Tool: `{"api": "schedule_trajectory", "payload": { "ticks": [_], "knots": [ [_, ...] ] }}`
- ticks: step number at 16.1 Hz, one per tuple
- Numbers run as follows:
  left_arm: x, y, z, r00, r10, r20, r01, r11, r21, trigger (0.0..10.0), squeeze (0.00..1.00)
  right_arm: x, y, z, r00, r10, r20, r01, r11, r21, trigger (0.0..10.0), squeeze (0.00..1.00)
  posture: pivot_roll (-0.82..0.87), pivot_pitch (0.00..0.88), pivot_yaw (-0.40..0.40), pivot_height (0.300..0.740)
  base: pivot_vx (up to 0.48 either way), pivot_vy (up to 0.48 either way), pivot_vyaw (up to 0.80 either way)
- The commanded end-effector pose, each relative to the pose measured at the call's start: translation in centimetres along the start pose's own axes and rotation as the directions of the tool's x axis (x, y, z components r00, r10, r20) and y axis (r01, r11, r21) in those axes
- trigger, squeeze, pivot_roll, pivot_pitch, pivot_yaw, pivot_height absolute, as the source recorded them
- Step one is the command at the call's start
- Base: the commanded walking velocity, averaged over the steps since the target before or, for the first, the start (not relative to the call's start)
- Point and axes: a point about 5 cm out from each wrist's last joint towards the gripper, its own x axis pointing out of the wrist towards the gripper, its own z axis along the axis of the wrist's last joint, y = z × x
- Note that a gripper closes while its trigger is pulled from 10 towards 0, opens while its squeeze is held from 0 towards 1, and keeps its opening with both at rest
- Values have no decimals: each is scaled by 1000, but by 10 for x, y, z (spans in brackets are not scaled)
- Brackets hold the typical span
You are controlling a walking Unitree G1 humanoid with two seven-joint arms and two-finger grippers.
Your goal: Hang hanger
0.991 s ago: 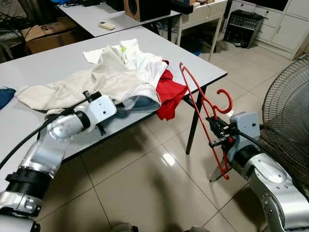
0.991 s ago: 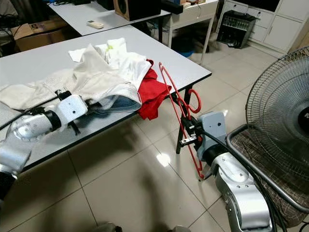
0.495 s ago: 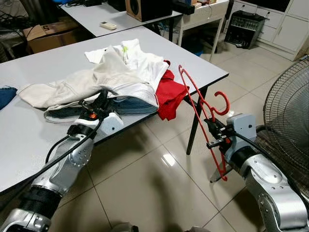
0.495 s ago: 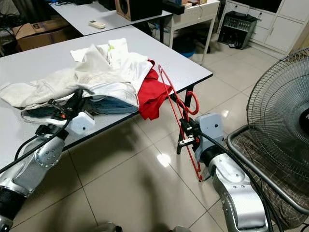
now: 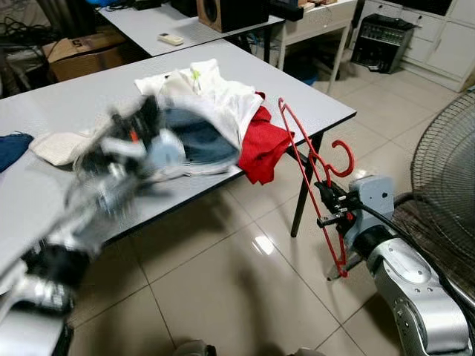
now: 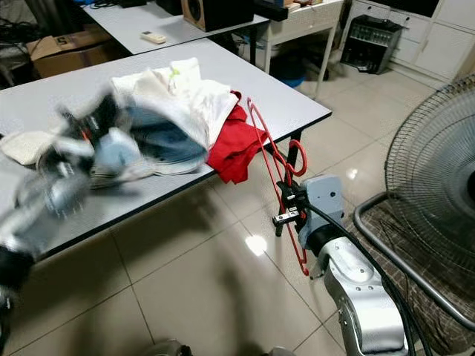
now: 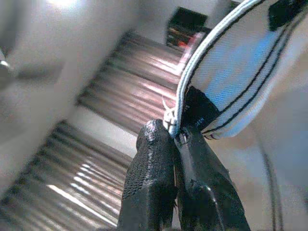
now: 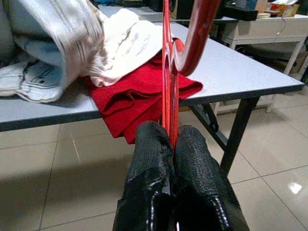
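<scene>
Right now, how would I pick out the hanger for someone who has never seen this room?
Find the grey table piled with clothes, then look off its near corner above the tiled floor. There the right gripper is shut on the red hanger, a thin plastic frame with a curled hook, unlike the soft red cloth draped beside it.

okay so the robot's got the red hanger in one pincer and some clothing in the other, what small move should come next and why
Probably bring the two together: carry the garment toward the red hanger. The right pincer is shut on the hanger beside the table corner, over the floor. The left pincer is shut on the garment's stitched edge and is blurred above the clothes pile. Nothing is on the hanger yet.
</scene>
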Motion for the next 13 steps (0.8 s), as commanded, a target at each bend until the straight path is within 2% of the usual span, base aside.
{"api": "schedule_trajectory", "payload": {
  "ticks": [1, 2, 3, 4, 5, 6, 7, 9, 10, 11, 12, 13],
  "knots": [
    [12, 11, 1, 999, -33, 8, 33, 999, -25, 0, 0, 1, -1, -2, 1000, -8, -1, 8, 1000, 4, 10000, 0, -104, 0, 72, 705, 0, 0, 0],
    [14, 0, 1, 989, -146, 8, 146, 988, -43, 0, 0, 2, 0, -3, 1000, -5, -1, 5, 1000, 6, 10000, 0, -100, 0, 73, 705, 0, 0, 0],
    [7, -20, -4, 962, -273, -31, 269, 960, -82, 0, 0, 3, 2, -4, 1000, 0, 0, 0, 1000, 7, 10000, 0, -98, 0, 83, 705, 0, 0, 0],
    [-6, -41, -10, 916, -392, -82, 382, 917, -115, 0, 0, 3, 2, -4, 1000, 0, 1, 0, 1000, 4, 10000, 0, -99, 0, 93, 705, 0, 0, 0],
    [-19, -55, -16, 874, -470, -121, 456, 881, -124, 0, 0, 2, 1, -5, 1000, -9, 3, 9, 1000, 1, 10000, 0, -104, 0, 102, 705, 0, 0, 0],
    [-26, -60, -19, 861, -488, -143, 468, 871, -151, 0, 0, 1, -1, -5, 1000, -17, 3, 17, 1000, 3, 10000, 0, -107, 0, 106, 705, 0, 0, 0],
    [-49, -71, -27, 828, -524, -200, 486, 848, -211, 0, 0, -2, -3, -7, 999, -38, 2, 38, 999, 8, 10000, 0, -110, 0, 108, 705, 0, 0, 0],
    [-75, -89, -29, 781, -583, -224, 530, 808, -256, 0, 0, -3, -2, -8, 999, -34, -1, 34, 999, 8, 10000, 0, -112, 0, 98, 705, 0, 0, 0],
    [-83, -99, -27, 768, -602, -220, 542, 793, -278, 0, 0, -2, -1, -8, 1000, -27, -5, 27, 1000, 5, 10000, 0, -111, 0, 89, 705, 0, 0, 0],
    [-85, -103, -25, 762, -611, -214, 542, 783, -306, 0, 0, -1, -1, -8, 1000, -22, -6, 22, 1000, 2, 10000, 0, -112, 0, 82, 705, 0, 0, 0],
    [-85, -110, -19, 776, -602, -189, 500, 769, -398, 10000, 718, 0, -1, -7, 1000, -8, -7, 8, 1000, -8, 10000, 0, -113, 0, 74, 705, 0, 0, 0],
    [-87, -117, -14, 767, -618, -170, 515, 752, -412, 10000, 1000, 1, -1, -5, 1000, -1, -7, 1, 1000, -13, 10000, 0, -118, 0, 71, 705, 0, 0, 0]
  ]
}}
